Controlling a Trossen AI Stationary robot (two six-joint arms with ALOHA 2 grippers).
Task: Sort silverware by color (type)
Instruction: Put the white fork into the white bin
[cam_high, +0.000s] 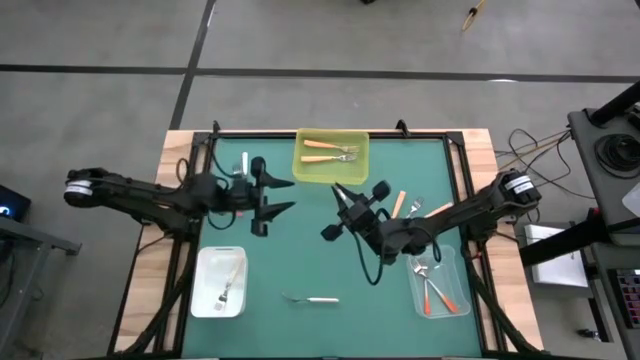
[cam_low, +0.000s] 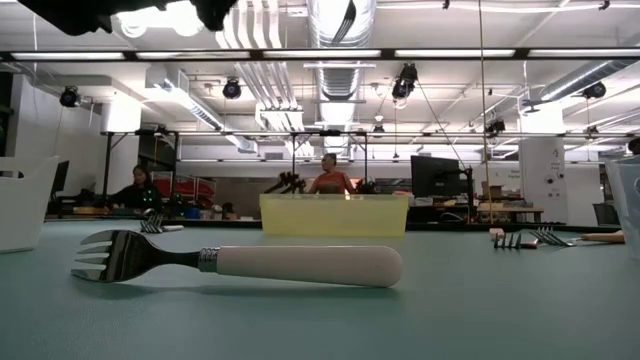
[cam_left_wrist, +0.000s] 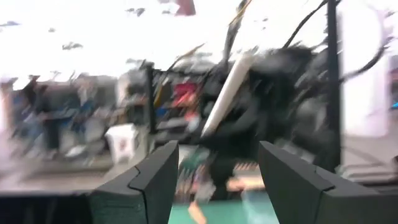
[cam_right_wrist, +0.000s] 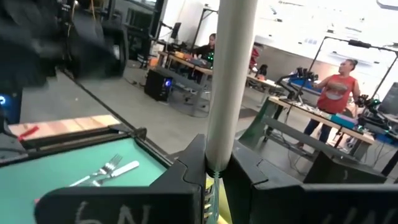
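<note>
Green-topped bench (cam_high: 300, 240), wooden edges showing at both sides. Both arms reach in over its middle.

Left arm: enters from the left side. Left tool (cam_high: 272, 197) sits over the bench left of centre, fingers (cam_left_wrist: 158, 177) half open, nothing between them.

Right arm: enters from the right side. Right tool (cam_high: 343, 198) sits just right of centre, in front of the yellow tray, fingers pressed together on a white-handled fork (cam_right_wrist: 229, 81). In the right wrist view the handle stands up from between the fingers.

Yellow tray (cam_high: 302, 168) at the far middle of the bench holds light orange forks (cam_high: 330, 152). White tray (cam_high: 203, 285) at the near left holds one white fork (cam_high: 229, 285). Clear tray (cam_high: 458, 280) at the near right holds red-orange forks (cam_high: 438, 292).

Loose on the bench: one white-handled lying fork (cam_low: 245, 262) near the front edge, between the white and clear trays, tines towards the left; several more loose forks (cam_high: 412, 207) just beyond the right arm, towards the right edge.

Two people stand in the room behind the bench, far off in the low view.
</note>
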